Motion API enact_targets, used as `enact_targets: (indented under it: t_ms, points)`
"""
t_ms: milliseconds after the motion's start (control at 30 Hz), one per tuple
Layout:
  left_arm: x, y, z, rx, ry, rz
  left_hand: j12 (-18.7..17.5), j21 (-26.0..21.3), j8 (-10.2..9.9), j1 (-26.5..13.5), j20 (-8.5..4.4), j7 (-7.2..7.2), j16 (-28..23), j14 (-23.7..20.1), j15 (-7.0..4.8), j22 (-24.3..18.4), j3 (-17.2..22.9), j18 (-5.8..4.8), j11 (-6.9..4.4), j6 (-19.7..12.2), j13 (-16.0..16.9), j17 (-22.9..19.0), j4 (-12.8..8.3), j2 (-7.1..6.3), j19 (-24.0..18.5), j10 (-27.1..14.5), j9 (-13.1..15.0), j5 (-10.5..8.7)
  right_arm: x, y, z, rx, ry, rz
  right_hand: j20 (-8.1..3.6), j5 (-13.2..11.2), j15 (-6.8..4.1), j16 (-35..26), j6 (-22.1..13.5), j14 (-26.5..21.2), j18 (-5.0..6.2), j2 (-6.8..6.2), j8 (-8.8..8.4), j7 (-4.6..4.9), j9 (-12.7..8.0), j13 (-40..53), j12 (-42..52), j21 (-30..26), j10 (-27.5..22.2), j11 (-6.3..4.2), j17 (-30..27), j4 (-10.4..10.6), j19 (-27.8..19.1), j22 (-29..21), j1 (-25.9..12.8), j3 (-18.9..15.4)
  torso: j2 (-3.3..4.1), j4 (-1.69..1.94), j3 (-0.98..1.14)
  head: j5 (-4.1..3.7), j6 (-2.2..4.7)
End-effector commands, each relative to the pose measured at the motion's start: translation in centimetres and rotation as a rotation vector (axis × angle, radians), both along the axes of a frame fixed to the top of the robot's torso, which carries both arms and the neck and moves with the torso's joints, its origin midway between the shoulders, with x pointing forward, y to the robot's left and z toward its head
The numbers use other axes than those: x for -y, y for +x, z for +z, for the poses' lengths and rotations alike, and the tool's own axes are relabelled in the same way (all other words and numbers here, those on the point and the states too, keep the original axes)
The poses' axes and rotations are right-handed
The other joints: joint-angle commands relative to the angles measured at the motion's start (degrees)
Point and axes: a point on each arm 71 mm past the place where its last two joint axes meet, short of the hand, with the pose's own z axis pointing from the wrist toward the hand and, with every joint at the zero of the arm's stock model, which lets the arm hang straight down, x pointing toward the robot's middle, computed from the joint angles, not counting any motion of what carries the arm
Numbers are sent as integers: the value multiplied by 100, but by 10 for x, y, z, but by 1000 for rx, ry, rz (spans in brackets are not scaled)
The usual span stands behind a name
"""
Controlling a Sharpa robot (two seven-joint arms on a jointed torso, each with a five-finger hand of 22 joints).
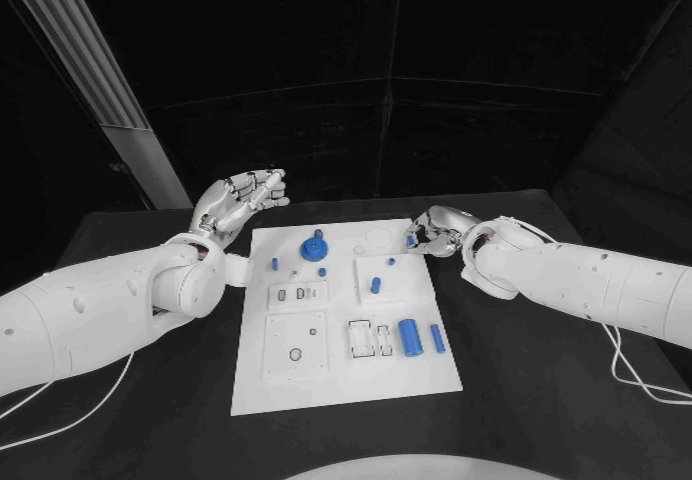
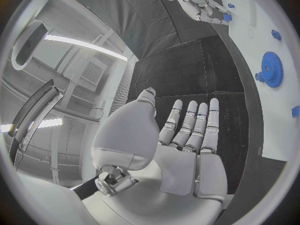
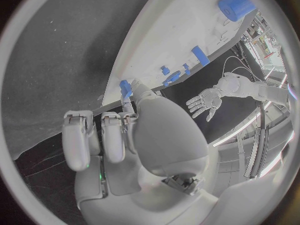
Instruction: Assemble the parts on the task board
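Observation:
The white task board (image 1: 335, 375) lies in the middle of the table. My right hand (image 1: 441, 229) is at the board's far right edge and pinches a small blue part (image 1: 411, 240) between thumb and a fingertip, just above the board; the right wrist view shows the same part (image 3: 125, 88) at the fingertips (image 3: 128, 101). My left hand (image 1: 242, 198) is raised beyond the board's far left corner, fingers spread, holding nothing; the left wrist view shows its empty palm (image 2: 181, 150). A blue gear (image 1: 315, 248) stands on the far part of the board.
Small blue pegs (image 1: 274, 265) (image 1: 375, 285) stand in the board's middle. A thick blue cylinder (image 1: 410, 336) and a thinner one (image 1: 437, 338) lie at its near right. White cables (image 1: 635, 375) trail over the black table on the right.

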Motion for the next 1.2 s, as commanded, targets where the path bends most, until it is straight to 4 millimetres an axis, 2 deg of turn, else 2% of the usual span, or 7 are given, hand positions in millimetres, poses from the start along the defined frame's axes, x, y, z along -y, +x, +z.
enact_targets:
  t_ms: [33, 300, 800, 1200]
  points:
    - [-1, -4, 15, 187, -69, -11, -14, -21, 32, 20, 1, 662, 15, -25, -6, -8, -39, -65, -2, -35, 4, 8, -2, 31, -42, -27, 9, 25, -2, 0, 0, -6, -12, 9, -51, 31, -32, 14, 77, 606, -86, 47, 38, -6, 14, 1505, 14, 18, 599, -37, 1510, -26, 594, 1509, 32, 11, -3, -2, 0, 2, -6]
    - [-1, -4, 15, 186, -69, -11, -14, -21, 32, 20, 1, 662, 15, -25, -6, -8, -39, -65, -2, -35, 4, 8, -2, 31, -42, -27, 9, 25, -3, 0, 1, 12, -22, 9, -65, 45, -36, 14, 433, 606, -86, 147, 156, -10, 51, 1505, 14, 18, 599, -33, 1510, -57, 594, 1509, 85, 78, -1, -4, 3, 16, -5]
    - [-2, -4, 15, 185, -68, -9, -14, -21, 32, 20, 1, 662, 15, -25, -6, -8, -39, -65, -2, -35, 4, 8, -2, 31, -42, -27, 9, 25, -3, 1, 1, 20, -27, -4, -51, -24, -10, 14, 414, 606, -86, 84, 100, 28, 21, 1505, 14, 18, 599, 15, 1510, -83, 594, 1509, 82, 59, 0, -6, 2, 36, -19]
    - [-3, -4, 14, 183, -67, -8, -14, -21, 32, 20, 1, 662, 15, -25, -6, -8, -39, -65, -2, -35, 4, 8, -2, 31, -42, -27, 9, 25, -3, 0, 2, 26, -26, -10, -4, -333, 38, 14, 191, 606, -86, -75, -73, 78, -42, 1505, 14, 18, 599, 53, 1510, -60, 594, 1509, -16, -54, 3, -6, 1, 33, -36]
